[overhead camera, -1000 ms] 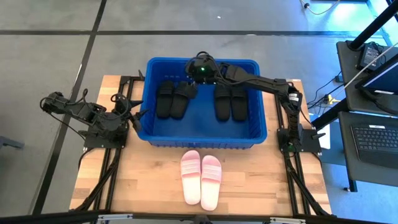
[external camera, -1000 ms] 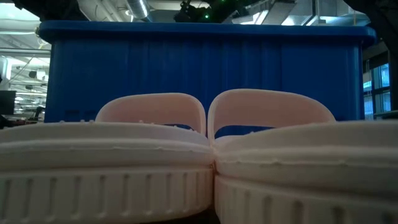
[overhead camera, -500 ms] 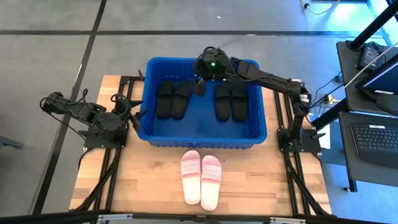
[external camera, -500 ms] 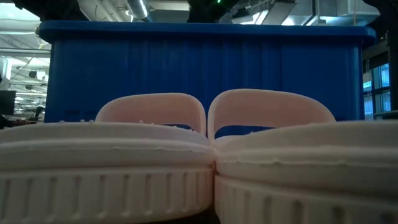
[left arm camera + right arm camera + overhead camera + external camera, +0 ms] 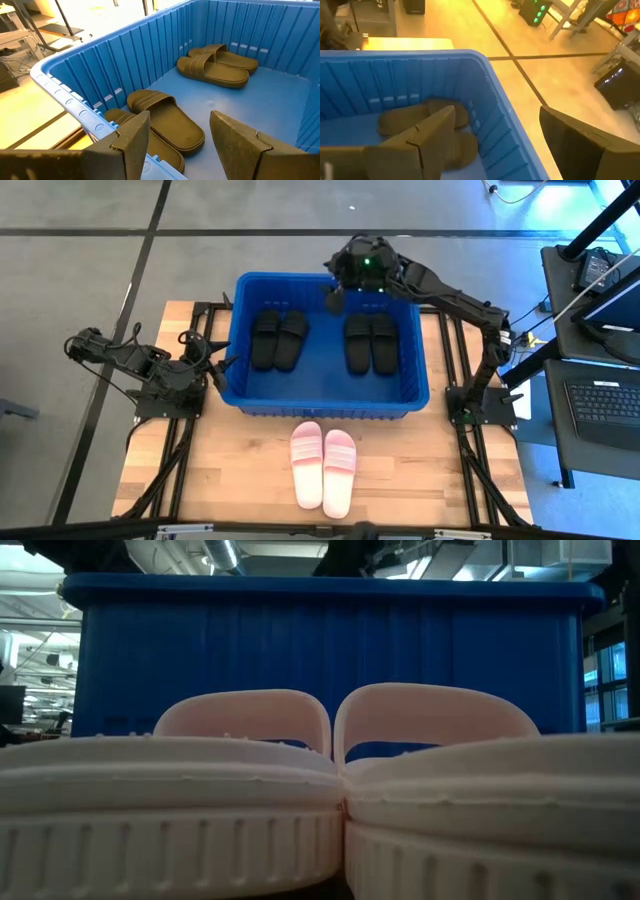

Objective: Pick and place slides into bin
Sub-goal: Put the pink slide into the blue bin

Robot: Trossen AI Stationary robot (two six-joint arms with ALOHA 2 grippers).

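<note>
The right hand (image 5: 335,297), fingers spread wide and empty, has lifted from between the four black slides (image 5: 323,340) to the blue bin's (image 5: 418,395) far rim, leaving the pink pair (image 5: 323,467) on the near surface (image 5: 240,465) still to pick.

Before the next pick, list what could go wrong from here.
1. The pink slides lie pressed side by side on the table in front of the bin; a grasp on one may drag the other.
2. The right gripper, open and empty, hangs over the bin's far rim; reaching the pink pair means crossing the whole bin, and a low path could clip its wall.
3. Two black pairs already fill much of the floor, so a dropped slide may land tilted on them.
</note>
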